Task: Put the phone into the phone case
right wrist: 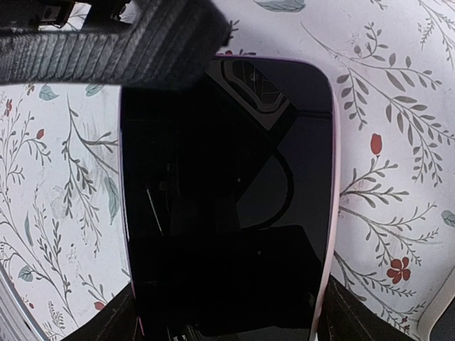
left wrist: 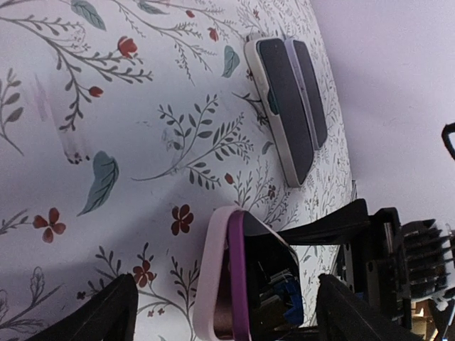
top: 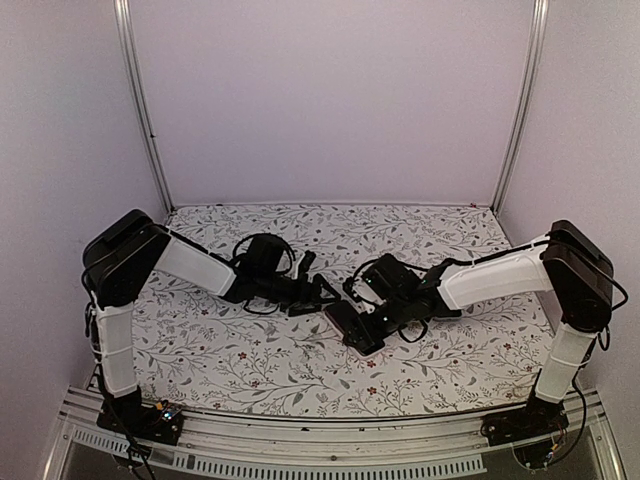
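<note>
Right wrist view: dark-screened phone [right wrist: 227,199] between the fingers [right wrist: 348,320].

My hand [left wrist: 226,288] is spread wide, a dark finger [left wrist: 106,312] on either side. Between them stands a purple-edged phone [left wrist: 266,284] in a pale pink case [left wrist: 213,284], with the right hand [left wrist: 334,231] against it. Farther off, a white-rimmed dark device [left wrist: 284,106] lies on the floral counter [left wrist: 106,142].

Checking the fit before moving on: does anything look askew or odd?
The phone shows a purple edge standing beside the rim of the pale case in the left wrist view, so it may not be fully seated.
</note>
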Motion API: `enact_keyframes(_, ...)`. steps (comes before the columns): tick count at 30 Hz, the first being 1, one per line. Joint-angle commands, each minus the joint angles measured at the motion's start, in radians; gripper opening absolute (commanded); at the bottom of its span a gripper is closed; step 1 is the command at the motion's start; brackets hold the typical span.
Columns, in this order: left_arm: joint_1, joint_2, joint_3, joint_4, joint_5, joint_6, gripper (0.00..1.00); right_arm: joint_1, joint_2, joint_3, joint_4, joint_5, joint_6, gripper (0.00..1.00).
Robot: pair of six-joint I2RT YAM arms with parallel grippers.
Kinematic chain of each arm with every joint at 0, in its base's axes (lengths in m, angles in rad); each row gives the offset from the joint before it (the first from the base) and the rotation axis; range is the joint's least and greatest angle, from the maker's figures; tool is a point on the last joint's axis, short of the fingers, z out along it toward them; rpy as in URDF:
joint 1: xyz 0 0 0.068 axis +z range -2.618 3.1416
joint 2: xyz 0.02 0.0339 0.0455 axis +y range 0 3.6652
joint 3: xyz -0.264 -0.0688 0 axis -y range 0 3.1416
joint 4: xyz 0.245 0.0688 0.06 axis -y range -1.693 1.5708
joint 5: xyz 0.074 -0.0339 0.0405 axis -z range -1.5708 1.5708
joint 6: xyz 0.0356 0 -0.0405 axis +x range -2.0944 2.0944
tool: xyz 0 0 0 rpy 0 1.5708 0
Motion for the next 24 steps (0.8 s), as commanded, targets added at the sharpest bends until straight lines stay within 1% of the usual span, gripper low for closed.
enact_keyframes(1, -0.015, 0.017, -0.003, 0.069, 0.053, -0.047, 0.86, 0.005, -0.056, 0.004, 0.068, -0.009, -0.003, 0.40)
enact_keyframes(2, -0.017, 0.019, -0.002, 0.076, 0.059, -0.049, 0.84, 0.006, -0.056, 0.005, 0.072, -0.011, -0.002, 0.40)
enact_keyframes(4, -0.021, 0.021, 0.003, 0.081, 0.067, -0.050, 0.77, 0.005, -0.054, 0.012, 0.077, -0.013, -0.003, 0.40)
enact_keyframes(10, -0.026, 0.032, -0.009, 0.127, 0.106, -0.085, 0.49, 0.005, -0.034, 0.035, 0.079, 0.011, -0.003, 0.40)
enact_keyframes(13, -0.028, 0.034, -0.012, 0.132, 0.114, -0.084, 0.38, 0.006, -0.026, 0.039, 0.086, 0.020, -0.003, 0.40)
enact_keyframes(21, -0.035, 0.038, -0.012, 0.142, 0.136, -0.077, 0.38, 0.005, -0.013, 0.045, 0.104, 0.079, 0.016, 0.39)
enact_keyframes(24, -0.040, 0.042, -0.008, 0.139, 0.140, -0.074, 0.43, 0.006, -0.011, 0.052, 0.110, 0.082, 0.021, 0.38)
